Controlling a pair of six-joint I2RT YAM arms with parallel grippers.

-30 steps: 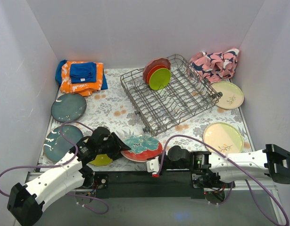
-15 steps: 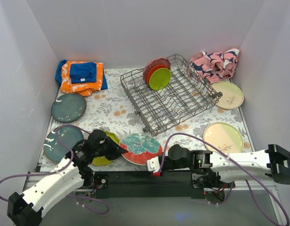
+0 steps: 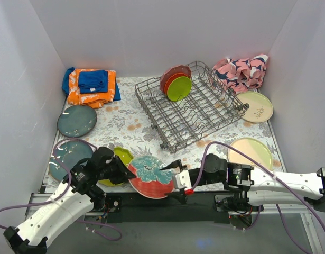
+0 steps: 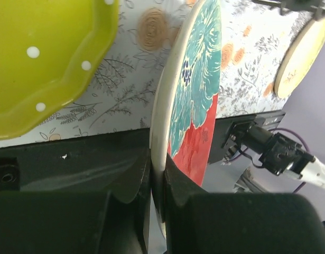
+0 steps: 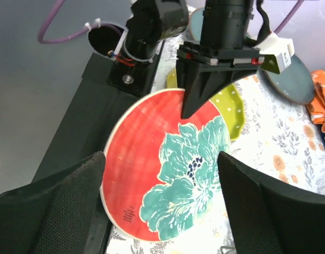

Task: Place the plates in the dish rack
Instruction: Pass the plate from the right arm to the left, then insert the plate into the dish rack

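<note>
The red-teal floral plate (image 3: 151, 180) is held tilted in the air over the table's near edge. My left gripper (image 3: 129, 173) is shut on its left rim; the wrist view has the white rim pinched between both pads (image 4: 157, 180). My right gripper (image 3: 171, 181) is open, its fingers (image 5: 72, 196) spread wide on either side of the plate's face (image 5: 151, 185) and not touching it. The dish rack (image 3: 191, 108) stands at the back middle, with a red, an orange and a lime plate (image 3: 176, 82) upright in its far left corner. A yellow-green dotted plate (image 3: 117, 159) lies just behind my left gripper.
A teal plate (image 3: 64, 159) and a slate-blue plate (image 3: 76, 120) lie at the left. Two cream plates lie at the right, one near (image 3: 250, 153) and one far (image 3: 256, 106). Folded orange-blue cloths (image 3: 91, 84) and a pink patterned cloth (image 3: 241, 71) fill the back corners.
My left gripper has shut on the floral plate's rim and holds the plate tilted in the air. My right gripper has opened wide and risen.
</note>
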